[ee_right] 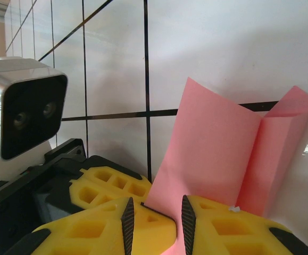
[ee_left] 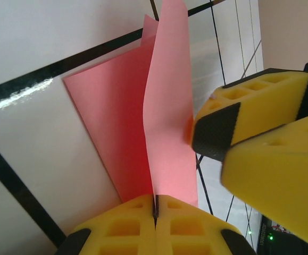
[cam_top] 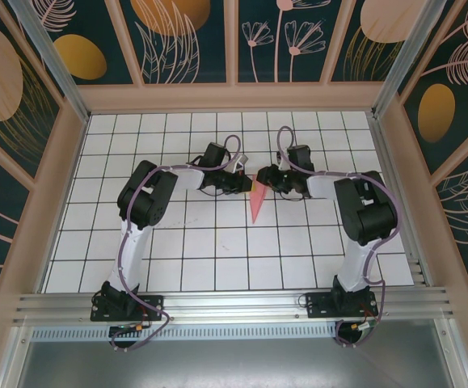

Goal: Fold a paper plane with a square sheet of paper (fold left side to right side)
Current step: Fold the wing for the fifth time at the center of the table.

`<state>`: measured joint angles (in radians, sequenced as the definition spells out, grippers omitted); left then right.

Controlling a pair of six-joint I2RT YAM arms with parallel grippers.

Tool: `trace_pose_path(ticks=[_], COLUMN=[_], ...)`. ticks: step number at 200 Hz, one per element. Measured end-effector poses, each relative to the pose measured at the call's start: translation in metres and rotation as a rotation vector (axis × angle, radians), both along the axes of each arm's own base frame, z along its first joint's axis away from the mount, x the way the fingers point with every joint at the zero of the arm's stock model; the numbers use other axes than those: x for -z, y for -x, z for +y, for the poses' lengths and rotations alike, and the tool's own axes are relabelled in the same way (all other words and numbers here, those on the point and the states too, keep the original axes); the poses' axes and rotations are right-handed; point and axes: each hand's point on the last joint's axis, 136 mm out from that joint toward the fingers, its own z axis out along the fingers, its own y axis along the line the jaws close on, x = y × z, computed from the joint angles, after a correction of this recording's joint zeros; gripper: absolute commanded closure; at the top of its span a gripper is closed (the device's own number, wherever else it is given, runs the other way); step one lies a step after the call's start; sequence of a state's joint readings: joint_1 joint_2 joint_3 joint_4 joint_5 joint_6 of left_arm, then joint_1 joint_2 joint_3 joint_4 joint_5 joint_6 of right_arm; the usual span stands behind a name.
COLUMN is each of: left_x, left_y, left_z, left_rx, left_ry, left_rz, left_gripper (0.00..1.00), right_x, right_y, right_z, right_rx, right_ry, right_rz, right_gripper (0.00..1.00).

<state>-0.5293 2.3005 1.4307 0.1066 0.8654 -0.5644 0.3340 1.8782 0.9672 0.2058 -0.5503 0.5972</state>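
Pinching the pink plane point(cam_top: 255, 202) at the middle of the table point(cam_top: 217, 250), the left claw point(ee_left: 155, 204) is clamped on its upright fold. The right claw point(ee_right: 156, 213) is beside the plane, jaws narrowly apart.

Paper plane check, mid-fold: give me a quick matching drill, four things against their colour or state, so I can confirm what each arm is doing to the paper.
Things
1. left gripper
2. right gripper
3. paper plane
4. table

Colour or state
A. white with black grid lines
B. jaws apart, no paper between them
C. jaws shut on the paper
D. salmon-pink, one flap standing up

Pairs: 1-C, 2-B, 3-D, 4-A
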Motion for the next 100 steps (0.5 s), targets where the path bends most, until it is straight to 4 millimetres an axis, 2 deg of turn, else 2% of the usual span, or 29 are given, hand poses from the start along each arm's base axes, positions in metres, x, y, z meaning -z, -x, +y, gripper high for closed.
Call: trace_pose_path(ticks=[37, 100], left_x=[0.0, 0.0], left_y=[0.0, 0.0], left_z=[0.0, -0.001], left_rx=[0.002, 0.006], left_ry=[0.0, -0.001], left_rz=[-0.002, -0.004], left_gripper=[1.0, 0.91], right_x=[0.005, 0.014], right_y=[-0.001, 0.001], right_z=[0.001, -0.007], right_rx=[-0.008, 0.004], right_ry=[0.035, 0.099], right_rz=[0.01, 0.037], right_gripper=[0.67, 0.67])
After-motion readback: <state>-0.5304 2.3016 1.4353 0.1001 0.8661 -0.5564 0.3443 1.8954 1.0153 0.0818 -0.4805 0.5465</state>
